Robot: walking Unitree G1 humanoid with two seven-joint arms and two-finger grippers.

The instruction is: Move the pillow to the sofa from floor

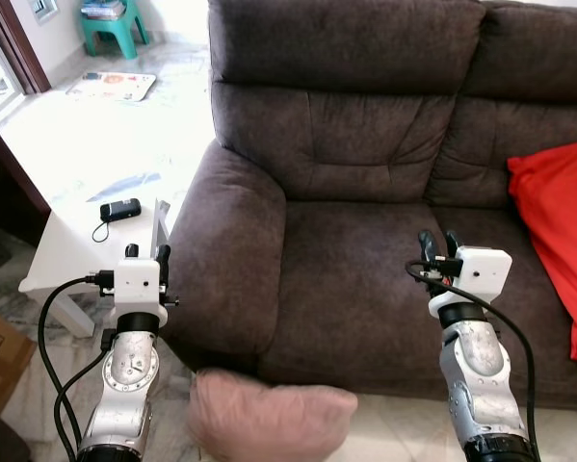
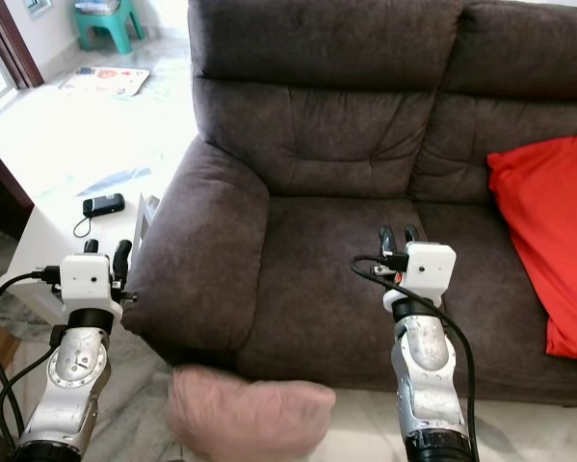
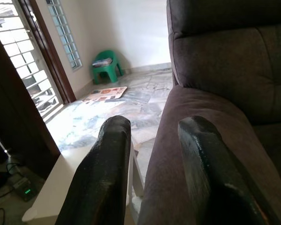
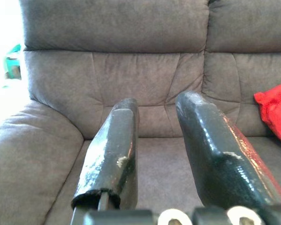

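A pale pink pillow (image 1: 269, 416) lies on the floor at the foot of the dark brown sofa (image 1: 365, 192), between my two arms and below them. My left gripper (image 1: 145, 253) is raised beside the sofa's left armrest (image 1: 225, 250), open with nothing between its fingers (image 3: 107, 159). Over the front of the seat cushion my right gripper (image 1: 436, 242) is held up, open and empty, its fingers (image 4: 119, 140) pointing at the backrest.
A red cushion (image 1: 563, 221) rests on the sofa's right seat. Left of the armrest stands a white side table (image 1: 76, 241) with a small black device (image 1: 120, 210) on it. Farther back on the marble floor are a green stool (image 1: 113, 24) and a flat printed mat (image 1: 113, 85).
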